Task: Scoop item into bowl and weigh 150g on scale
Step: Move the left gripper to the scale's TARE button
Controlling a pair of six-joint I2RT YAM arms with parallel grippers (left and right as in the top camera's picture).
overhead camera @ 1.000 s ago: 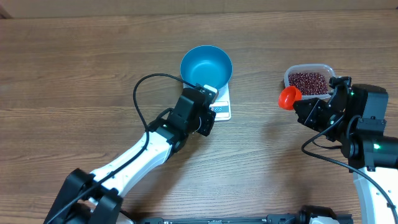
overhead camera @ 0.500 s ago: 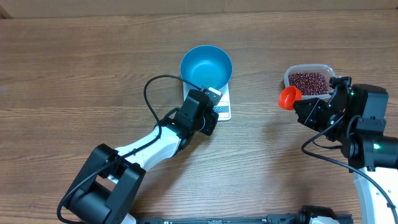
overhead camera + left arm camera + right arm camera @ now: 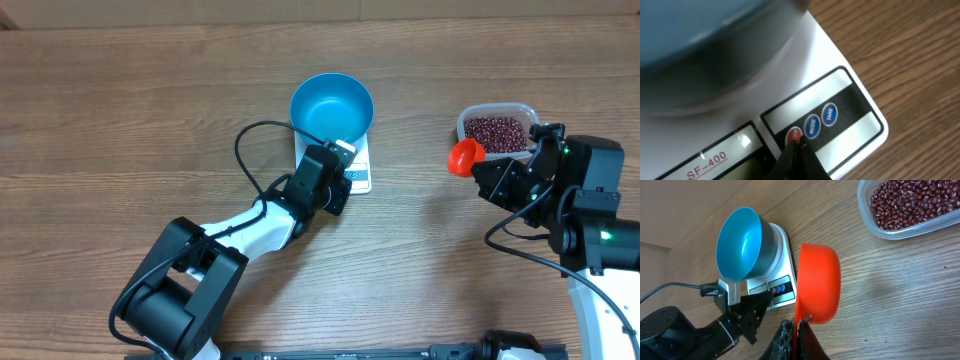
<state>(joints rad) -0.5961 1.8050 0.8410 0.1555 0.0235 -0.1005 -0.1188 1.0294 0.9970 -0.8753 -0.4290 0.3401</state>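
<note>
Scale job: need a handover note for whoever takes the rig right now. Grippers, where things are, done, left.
Left gripper: shut, holding nothing, tip on the red button of the scale.
Right gripper: shut on the orange scoop, held in the air beside the tub; no beans visible in the scoop.
Bowl: on the scale, empty.
Beans: all in the clear tub.
Done: bowl placed, scoop picked up.
Left: confirm the scale is on and zeroed (cannot tell here), then scoop beans into the bowl to target weight.
</note>
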